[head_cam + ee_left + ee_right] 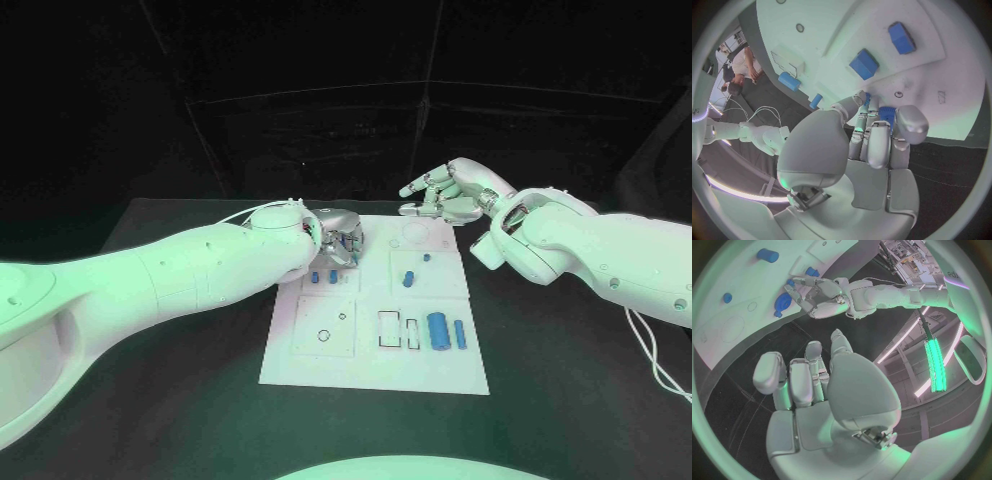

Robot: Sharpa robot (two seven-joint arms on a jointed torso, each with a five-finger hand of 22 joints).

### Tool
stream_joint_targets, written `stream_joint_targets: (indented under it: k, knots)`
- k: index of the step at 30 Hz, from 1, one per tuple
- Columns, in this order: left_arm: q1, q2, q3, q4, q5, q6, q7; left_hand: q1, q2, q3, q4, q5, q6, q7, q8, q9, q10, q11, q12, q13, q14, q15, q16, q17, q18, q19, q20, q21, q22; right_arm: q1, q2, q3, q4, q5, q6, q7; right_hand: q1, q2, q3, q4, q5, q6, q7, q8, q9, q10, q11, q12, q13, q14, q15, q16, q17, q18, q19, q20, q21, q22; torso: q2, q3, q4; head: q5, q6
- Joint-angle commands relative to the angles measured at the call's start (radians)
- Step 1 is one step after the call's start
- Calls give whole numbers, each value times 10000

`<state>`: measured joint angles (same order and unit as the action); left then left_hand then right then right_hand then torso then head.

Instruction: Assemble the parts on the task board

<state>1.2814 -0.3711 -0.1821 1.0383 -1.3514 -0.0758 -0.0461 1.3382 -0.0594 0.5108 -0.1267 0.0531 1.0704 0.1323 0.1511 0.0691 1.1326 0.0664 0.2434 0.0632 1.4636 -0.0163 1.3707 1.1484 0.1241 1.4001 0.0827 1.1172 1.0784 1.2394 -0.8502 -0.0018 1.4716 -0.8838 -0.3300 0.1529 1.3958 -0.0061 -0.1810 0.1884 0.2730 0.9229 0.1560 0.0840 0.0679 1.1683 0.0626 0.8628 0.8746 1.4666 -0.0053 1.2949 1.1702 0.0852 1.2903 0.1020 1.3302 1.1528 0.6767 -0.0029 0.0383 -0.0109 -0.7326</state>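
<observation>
The white task board (372, 350) lies in the middle of the black table. My left hand (340, 240) hovers over its far left corner, fingers curled around a small blue part (886, 113) that peeks out between the fingertips. Two small blue parts (327, 278) lie on the board just in front of that hand. Two more (413, 274) sit in the far right field, and a blue cylinder (437, 327) with a thin blue bar (460, 334) lies near the right edge. My right hand (450, 194) hangs just past the board's far right corner, fingers apart and holding nothing.
The board carries outlined slots: a round one (325, 335) on the near left and rectangular ones (389, 329) beside the cylinder. Bare black table (577, 380) surrounds the board. My left forearm (159, 280) crosses the table's left side.
</observation>
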Motion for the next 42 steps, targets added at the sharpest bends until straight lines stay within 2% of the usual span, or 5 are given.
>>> stream_joint_targets:
  k: [1, 9, 16, 31, 42]
  knots:
    - [30, -210, 126, 270, 252, -658, 312, -92, -105, 92, 11, -31, -61, 40, -60, -9, 5, 53, -87, 8, 238, 33, 59, -22, -159, 43, 33, 43, 23, 19, -16, 6, 11, 30, -3, 97, 27, 60, -45, -4, 0, -20, -25, 68, 10, -28, 23, 23, 4, 204, -54, -45, 13, 92, -57, -12, -35, -11, -15, 5, 10, 18, 37]
    - [62, -978, 669, 1111, 724, -1107, 565, -119, -149, 146, -20, -30, -32, 49, -93, -6, 51, 59, -154, 16, 242, 41, 67, -23, -161, 46, 45, 64, 51, 19, -50, 6, -6, 30, -9, 106, 27, 60, -45, -4, 0, -20, -25, 68, 10, -28, 23, 23, 4, 204, -54, -45, 13, 92, -57, -12, -35, -11, -35, -3, 47, 50, 75]
    - [66, -1529, 811, 1326, 925, -1011, 564, -190, -209, 176, -28, -31, 11, 53, -127, 0, 115, 64, -228, 24, 249, 45, 75, -28, -162, 53, 54, 89, 82, 18, -64, 5, -17, 30, 1, 97, 32, 85, -48, -4, -13, -10, -28, 76, 11, -29, 21, 16, -11, 205, -55, -52, 8, 91, -50, -13, -35, -6, -59, 1, 69, 63, 141]
    - [7, -1717, 407, 1076, 983, -48, 313, -341, -286, 165, 17, -35, 55, 34, -188, 3, 187, 54, -347, 29, 228, 47, 41, -130, -148, 25, 63, 46, 47, 18, -24, 5, -7, 30, -4, 79, 41, 91, -49, -9, -17, -8, -29, 78, 12, -36, 20, 4, -27, 206, -57, -54, 8, 93, -55, -14, -42, -16, -28, -8, 53, 83, 112]
    - [-31, -1586, 316, 872, 983, 151, 200, -331, -302, 175, -3, -35, 61, 28, -202, 4, 207, 47, -368, 32, 215, 43, 25, -165, -140, 7, 62, 15, 18, 18, -9, 5, -11, 30, -13, 80, 41, 91, -49, -9, -17, -8, -29, 78, 12, -36, 20, 4, -27, 206, -57, -54, 8, 93, -55, -14, -42, -16, -38, -2, 48, 103, 55]
